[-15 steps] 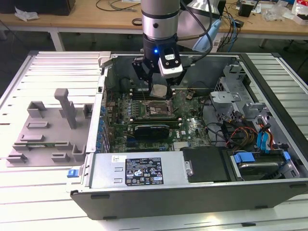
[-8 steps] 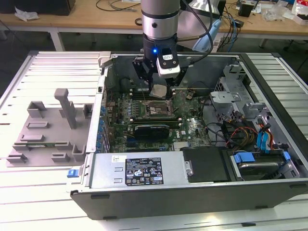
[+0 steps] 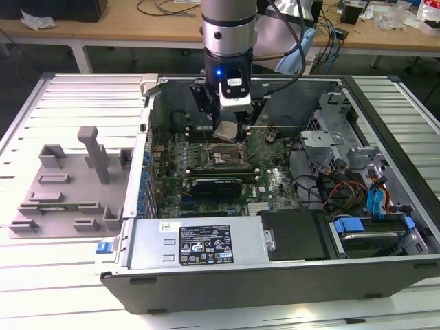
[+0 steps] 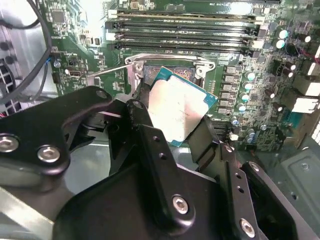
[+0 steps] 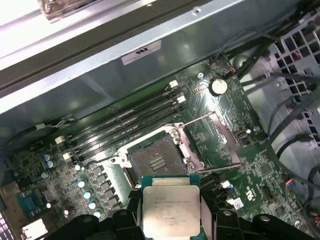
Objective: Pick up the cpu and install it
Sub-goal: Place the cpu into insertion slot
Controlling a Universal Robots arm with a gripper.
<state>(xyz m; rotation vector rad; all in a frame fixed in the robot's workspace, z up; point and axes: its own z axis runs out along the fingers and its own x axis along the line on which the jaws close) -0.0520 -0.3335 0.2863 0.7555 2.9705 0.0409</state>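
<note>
We see the black two-fingered gripper (image 4: pixel 175 122) clamped on the cpu (image 5: pixel 171 210), a flat square chip with a shiny silver-grey metal top and green rim, gripped at two opposite edges. It hangs just above the open black rectangular socket (image 5: pixel 156 162) on the green motherboard (image 5: pixel 260 170), not seated in it.

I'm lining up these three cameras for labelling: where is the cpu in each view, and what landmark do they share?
Exterior view: the cpu hangs tilted in the open case, just above the empty socket.
Second wrist view: the cpu sits tilted, overlapping the socket.
First wrist view: the cpu faces the camera, beside the socket.
Shared landmark: the empty socket.
</note>
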